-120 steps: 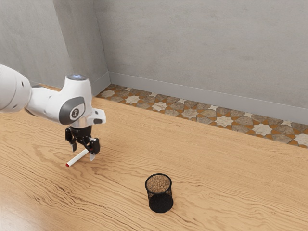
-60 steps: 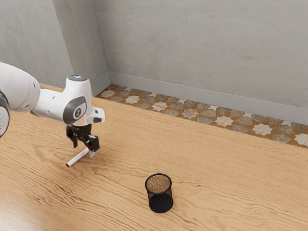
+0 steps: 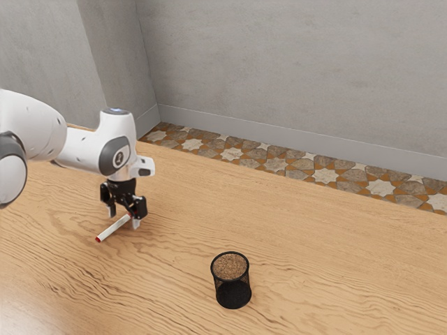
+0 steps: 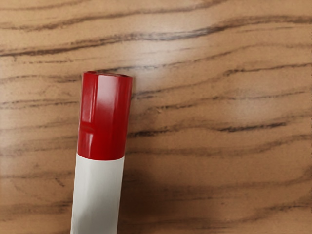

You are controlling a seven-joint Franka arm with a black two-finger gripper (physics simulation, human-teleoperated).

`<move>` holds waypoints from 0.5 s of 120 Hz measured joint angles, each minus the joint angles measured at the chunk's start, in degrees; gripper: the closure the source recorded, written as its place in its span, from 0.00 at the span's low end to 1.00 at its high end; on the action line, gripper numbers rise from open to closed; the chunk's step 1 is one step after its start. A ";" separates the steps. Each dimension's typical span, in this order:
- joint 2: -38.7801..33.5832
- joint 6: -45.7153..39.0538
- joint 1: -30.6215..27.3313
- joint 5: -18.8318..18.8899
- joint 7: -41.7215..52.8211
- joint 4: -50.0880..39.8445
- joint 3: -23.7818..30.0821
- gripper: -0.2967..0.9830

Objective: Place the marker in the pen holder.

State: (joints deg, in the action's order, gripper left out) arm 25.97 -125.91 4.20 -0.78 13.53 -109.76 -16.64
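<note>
As a white marker (image 3: 112, 229) lies aslant on the wooden table (image 3: 52, 279), its red cap (image 3: 98, 239) points toward eight o'clock from the gripper (image 3: 123, 218) in the exterior view. The wrist view shows the cap and a stretch of pale barrel (image 4: 96, 195), clear of any grasp along that part. The other end reaches in by the gripper, whose fingers (image 3: 142, 207) stand spread and hold nothing; whether either brushes the marker cannot be told.

The step in hand appears to be the pick-up, and it calls for lining up first: one finger on each flank of the barrel, the gap squared across its length, then a level descent and a gentle, even close. A round barrel could roll or swivel if one finger lands early — or slip out if pinched at its very tip.

Well apart, toward four o'clock from the gripper, the black pen holder (image 3: 233, 293) stands upright. A firm hold away from the cap should leave that end free to go in first — with the marker lifted clear of the rim and turned upright before it is lowered.
</note>
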 joint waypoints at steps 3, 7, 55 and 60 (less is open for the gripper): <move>0.13 0.06 -0.09 -0.13 0.07 0.12 -0.02 0.26; 0.24 0.18 -0.28 -0.27 0.17 0.25 -0.02 0.27; 1.65 1.49 -0.86 -1.45 0.95 1.60 0.02 0.38; 1.66 1.52 -0.86 -1.47 1.01 1.62 -0.01 0.42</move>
State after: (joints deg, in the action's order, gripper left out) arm 27.64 -124.39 3.34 -2.24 14.53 -108.14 -16.65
